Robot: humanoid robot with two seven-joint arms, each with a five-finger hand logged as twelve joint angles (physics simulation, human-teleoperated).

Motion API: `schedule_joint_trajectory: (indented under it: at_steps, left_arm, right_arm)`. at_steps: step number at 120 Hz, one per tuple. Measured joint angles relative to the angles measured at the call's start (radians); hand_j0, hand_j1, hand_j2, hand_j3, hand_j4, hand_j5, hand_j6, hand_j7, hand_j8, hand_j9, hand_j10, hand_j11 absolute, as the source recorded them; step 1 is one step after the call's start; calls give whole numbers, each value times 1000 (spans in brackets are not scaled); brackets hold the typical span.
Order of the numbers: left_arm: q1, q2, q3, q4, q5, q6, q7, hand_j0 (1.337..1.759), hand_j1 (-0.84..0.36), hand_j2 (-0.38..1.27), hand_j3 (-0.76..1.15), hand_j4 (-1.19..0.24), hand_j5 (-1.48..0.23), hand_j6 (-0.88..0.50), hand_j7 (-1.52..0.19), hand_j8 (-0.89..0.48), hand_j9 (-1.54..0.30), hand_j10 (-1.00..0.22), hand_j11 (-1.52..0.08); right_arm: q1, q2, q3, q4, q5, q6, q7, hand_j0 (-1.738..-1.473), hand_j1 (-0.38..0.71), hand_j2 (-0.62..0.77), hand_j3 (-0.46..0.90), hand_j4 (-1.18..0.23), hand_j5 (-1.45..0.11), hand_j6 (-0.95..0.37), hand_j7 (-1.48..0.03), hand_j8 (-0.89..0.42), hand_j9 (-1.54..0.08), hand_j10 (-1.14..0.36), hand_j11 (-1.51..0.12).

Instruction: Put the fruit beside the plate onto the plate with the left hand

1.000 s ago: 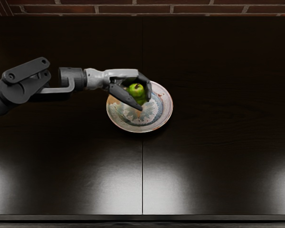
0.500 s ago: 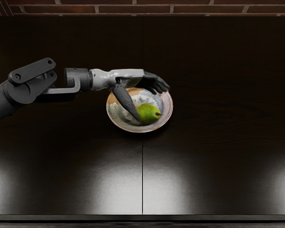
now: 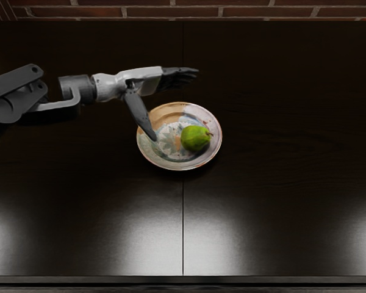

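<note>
Pear (image 3: 195, 138) on plate (image 3: 177, 107) | left hand (image 3: 154, 82) spread open, empty, by far rim | judged light, firm, slippery, roll-prone; best held round belly.

The green pear (image 3: 195, 138) lay on its side (stem end toward the right) in the right half of the round, rust-rimmed plate (image 3: 177, 107), below and right of the left hand (image 3: 154, 82), untouched by its spread fingers. The plate sat flat under the thumb.
</note>
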Motion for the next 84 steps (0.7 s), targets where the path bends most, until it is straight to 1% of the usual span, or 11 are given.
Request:
schedule_joint_trajectory:
  at_steps: [19, 27, 32, 42, 53, 65, 73, 84]
  left_arm:
    - [2, 65, 1, 0, -70, 0, 0, 1658, 338, 5, 0, -14, -15, -14, -15, -13, -15, -12, -15]
    - [10, 99, 2, -1, -124, 0, 0, 1658, 342, 4, 0, -11, -11, -11, -11, -10, -11, -9, -11]
    - [14, 119, 2, 0, -163, 0, 10, 1658, 343, 4, 0, -10, -9, -10, -9, -9, -9, -8, -9]
    - [17, 162, 3, 1, -226, 0, 64, 1658, 346, 4, 0, -7, -6, -7, -6, -6, -6, -5, -6]
    - [22, 191, 4, 3, -263, 0, 125, 1658, 348, 3, 0, -5, -4, -5, -4, -5, -4, -4, -4]
    - [44, 222, 5, 4, -296, 0, 217, 1658, 349, 3, 0, -4, -3, -4, -2, -3, -2, -3, -2]
    - [46, 243, 5, 5, -314, 0, 280, 1658, 349, 3, 0, -4, -2, -4, -2, -4, -2, -3, -2]
    - [52, 268, 5, 4, -326, 0, 343, 1658, 349, 3, 0, -3, -1, -3, -1, -3, -1, -2, -1]
  right_arm:
    - [0, 0, 0, 0, 0, 0, 0, -1658, -320, -5, 0, -24, -31, -24, -31, -24, -31, -24, -31]
    - [0, 0, 0, 0, 0, 0, 0, -1658, -320, -5, 0, -24, -31, -24, -31, -24, -31, -24, -31]
    - [0, 0, 0, 0, 0, 0, 0, -1658, -320, -5, 0, -24, -31, -24, -31, -24, -31, -24, -31]
    - [0, 0, 0, 0, 0, 0, 0, -1658, -320, -5, 0, -24, -31, -24, -31, -24, -31, -24, -31]
    - [0, 0, 0, 0, 0, 0, 0, -1658, -320, -5, 0, -24, -31, -24, -31, -24, -31, -24, -31]
    - [0, 0, 0, 0, 0, 0, 0, -1658, -320, -5, 0, -24, -31, -24, -31, -24, -31, -24, -31]
    - [0, 0, 0, 0, 0, 0, 0, -1658, -320, -5, 0, -24, -31, -24, -31, -24, -31, -24, -31]
    - [0, 0, 0, 0, 0, 0, 0, -1658, -320, -5, 0, -24, -31, -24, -31, -24, -31, -24, -31]
